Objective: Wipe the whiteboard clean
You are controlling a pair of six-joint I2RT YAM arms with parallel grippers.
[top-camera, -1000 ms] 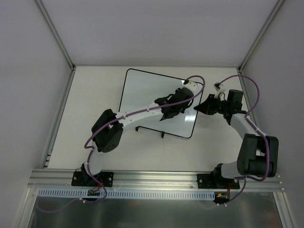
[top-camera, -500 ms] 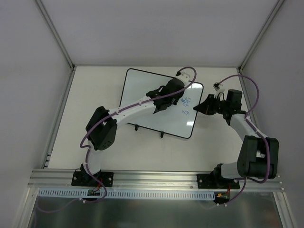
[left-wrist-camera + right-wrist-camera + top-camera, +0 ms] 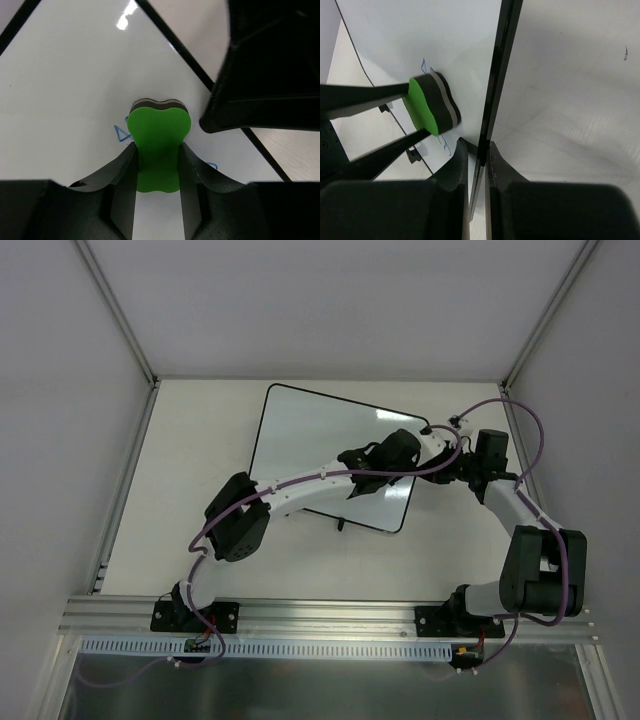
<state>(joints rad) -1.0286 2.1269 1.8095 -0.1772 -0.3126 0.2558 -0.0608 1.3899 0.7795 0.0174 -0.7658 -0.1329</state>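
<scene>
Since half a second ago my left arm (image 3: 300, 485) has swung rightward across the whiteboard (image 3: 310, 430), so its black wrist now covers the blue writing that showed near the board's right edge; the right arm (image 3: 520, 505) has kept its place at that edge.

From above, the whiteboard sits with its right rim raised off the pale surface (image 3: 200, 490), toward the far middle, turned slightly so its right side sits nearer the right arm; its two small black feet poke out along the near rim.

On the left wrist view, the left gripper (image 3: 157, 147) is clamped on a green eraser (image 3: 158, 125), one finger pressed to each of its narrow sides; the eraser's dark felt edge rests against the white board; strokes of blue writing (image 3: 120, 134) show just to its left and lower right, partly hidden behind it.

On the right wrist view, the right gripper (image 3: 477, 145) is closed on the board's thin black rim, one finger on the white side and one on the outer side; the eraser sits just beside that rim, face to the board, with blue marks above and below it.
</scene>
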